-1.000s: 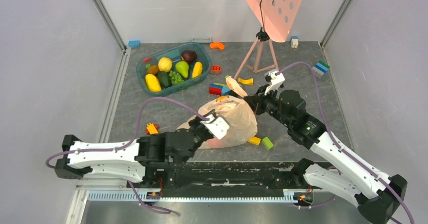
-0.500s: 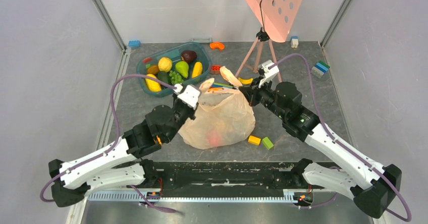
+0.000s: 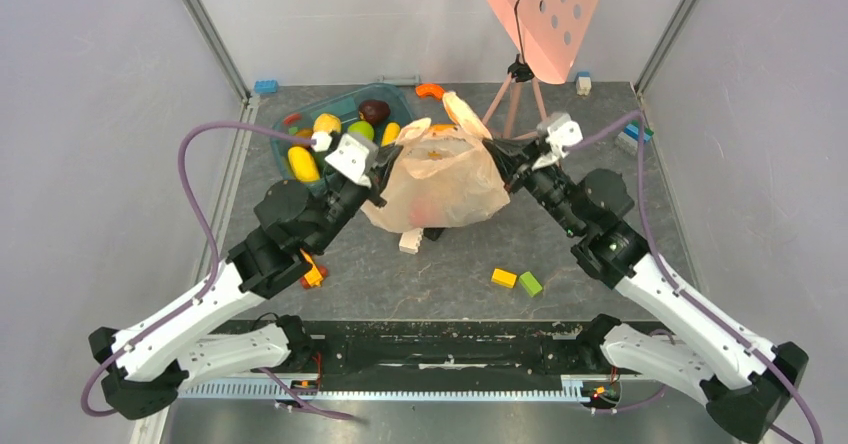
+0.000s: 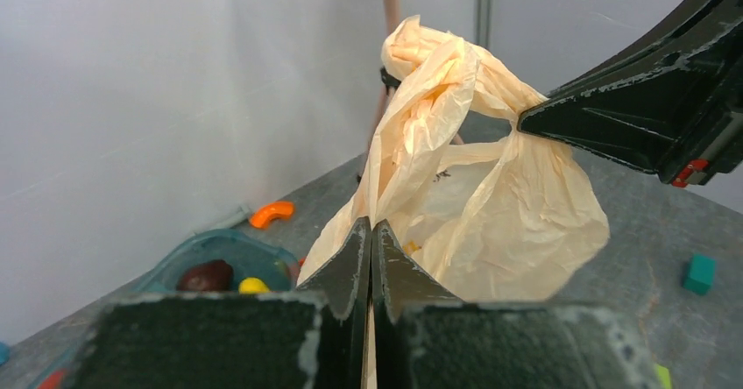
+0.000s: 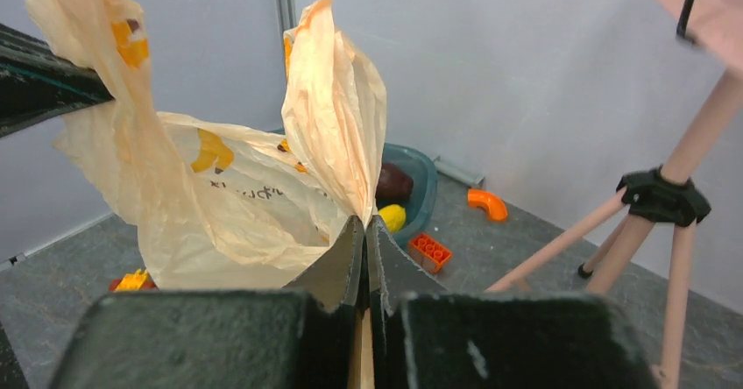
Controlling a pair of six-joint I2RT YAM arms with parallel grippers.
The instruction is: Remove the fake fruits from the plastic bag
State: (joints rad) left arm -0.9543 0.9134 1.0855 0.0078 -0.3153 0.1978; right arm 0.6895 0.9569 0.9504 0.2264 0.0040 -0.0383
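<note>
left fingers are clamped tight on one upper flap of the plastic bag, and right fingers are pinched just as tight on the opposite flap, so the crinkly cream sack hangs stretched between the two arms, mouth upward, over the middle of the worktop. nearest the arm bases a yellow block and a green block lie just beside each other, well apart from the bag. farther in, a cream block sits under the bag's near edge, next to a black block. a faint reddish patch shows through the bag's lower film; what it is cannot be told. beyond the left fingers a teal tub holds fake fruits, among them a dark maroon one and yellow and green ones. farther back stands a pink tripod, and an orange curved piece lies near the rear wall.
</note>
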